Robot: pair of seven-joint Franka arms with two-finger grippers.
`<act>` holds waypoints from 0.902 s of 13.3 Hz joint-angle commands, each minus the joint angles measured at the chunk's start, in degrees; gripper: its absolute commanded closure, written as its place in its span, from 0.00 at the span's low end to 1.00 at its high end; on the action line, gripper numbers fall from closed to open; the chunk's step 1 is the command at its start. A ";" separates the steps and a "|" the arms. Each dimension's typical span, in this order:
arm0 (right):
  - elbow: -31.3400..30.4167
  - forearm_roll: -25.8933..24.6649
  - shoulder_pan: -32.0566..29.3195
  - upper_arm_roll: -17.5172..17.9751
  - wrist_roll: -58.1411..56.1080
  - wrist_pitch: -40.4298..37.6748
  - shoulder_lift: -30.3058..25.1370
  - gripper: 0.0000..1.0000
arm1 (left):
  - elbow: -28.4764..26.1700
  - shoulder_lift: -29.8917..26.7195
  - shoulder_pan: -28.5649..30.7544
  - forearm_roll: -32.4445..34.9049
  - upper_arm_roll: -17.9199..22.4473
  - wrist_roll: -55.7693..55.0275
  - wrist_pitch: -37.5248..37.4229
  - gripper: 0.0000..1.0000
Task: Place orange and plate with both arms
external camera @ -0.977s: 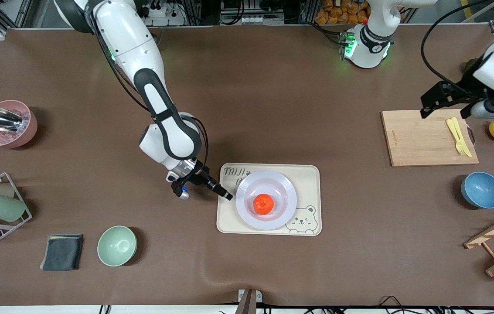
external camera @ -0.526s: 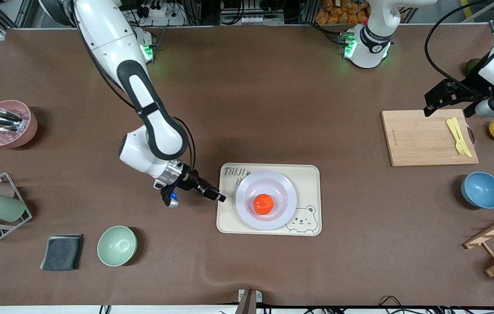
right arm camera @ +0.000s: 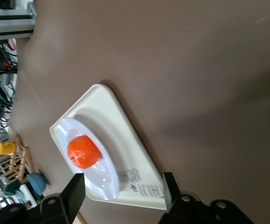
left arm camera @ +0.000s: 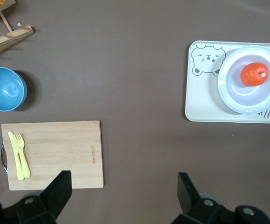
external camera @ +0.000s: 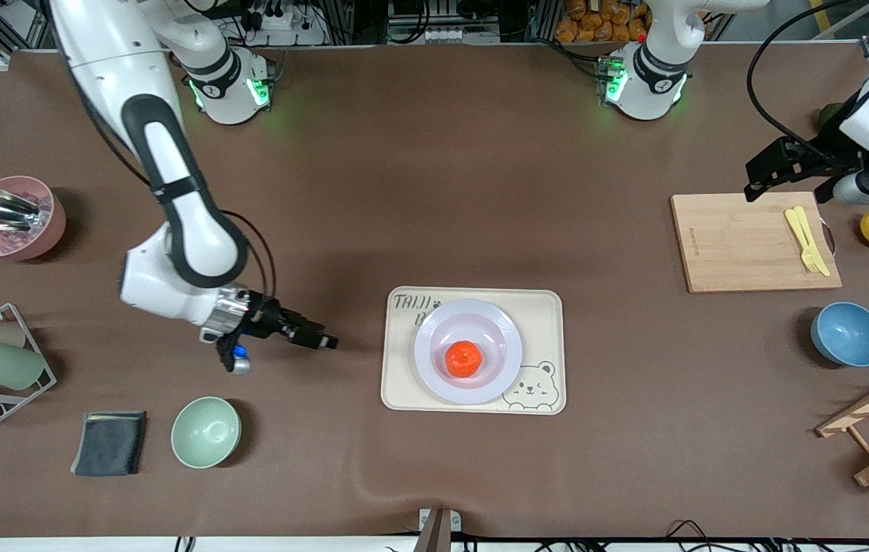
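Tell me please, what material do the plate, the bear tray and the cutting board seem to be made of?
The plate: probably plastic or melamine, white with a faint lavender tint and a soft sheen; ceramic cannot be excluded. The bear tray: likely matte cream plastic, with rounded corners and printed drawing. The cutting board: wood or bamboo, pale with visible grain lines, and unpainted.

I'm seeing even, fairly bright overhead light on the brown table; shadows are soft and short, pooled under the right arm and beside the bowls; green status lights glow on both arm bases; the orange shows a small glossy highlight; my right wrist view is steeply tilted, slightly soft.
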 commanded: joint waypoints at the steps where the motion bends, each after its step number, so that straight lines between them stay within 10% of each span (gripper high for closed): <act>1: -2.36 -9.32 -6.95 0.38 0.50 -8.90 -4.40 0.21 | 0.52 -0.70 0.13 -0.36 0.14 0.36 -1.22 0.00; 8: 1.68 -42.10 -18.66 0.46 -2.32 -25.19 -13.18 0.00 | 0.52 -0.87 0.13 0.00 0.32 0.97 -2.71 0.00; 12: 2.12 -49.33 -20.25 0.72 -4.25 -30.81 -21.44 0.00 | 0.52 -0.87 0.21 -0.09 0.32 1.15 -2.71 0.00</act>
